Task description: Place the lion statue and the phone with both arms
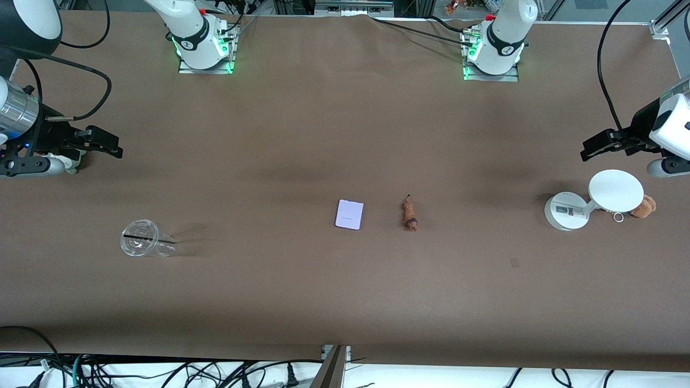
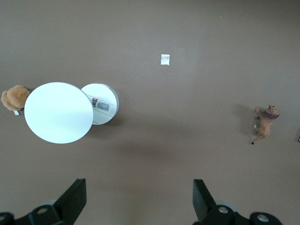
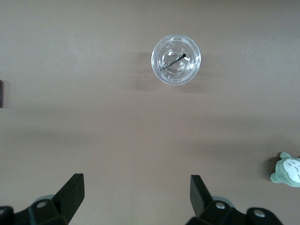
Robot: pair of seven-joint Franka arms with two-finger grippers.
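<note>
The lion statue (image 1: 410, 214), a tiny orange-brown figurine with a dark band, lies on the brown table near the middle; it also shows in the left wrist view (image 2: 266, 123). The phone (image 1: 349, 214), a flat pale lavender rectangle, lies beside it toward the right arm's end. My left gripper (image 1: 593, 146) hangs open and empty in the air over the left arm's end of the table, above bare table by the white stand; in its own view (image 2: 139, 194) the jaws are wide apart. My right gripper (image 1: 110, 143) hangs open and empty over the right arm's end (image 3: 137, 192).
A white round-based stand with a disc top (image 1: 593, 200) stands at the left arm's end, with a brown plush with keyring (image 1: 642, 207) beside it. A clear plastic cup (image 1: 144, 239) lies at the right arm's end. A green-white plush (image 3: 288, 169) shows in the right wrist view.
</note>
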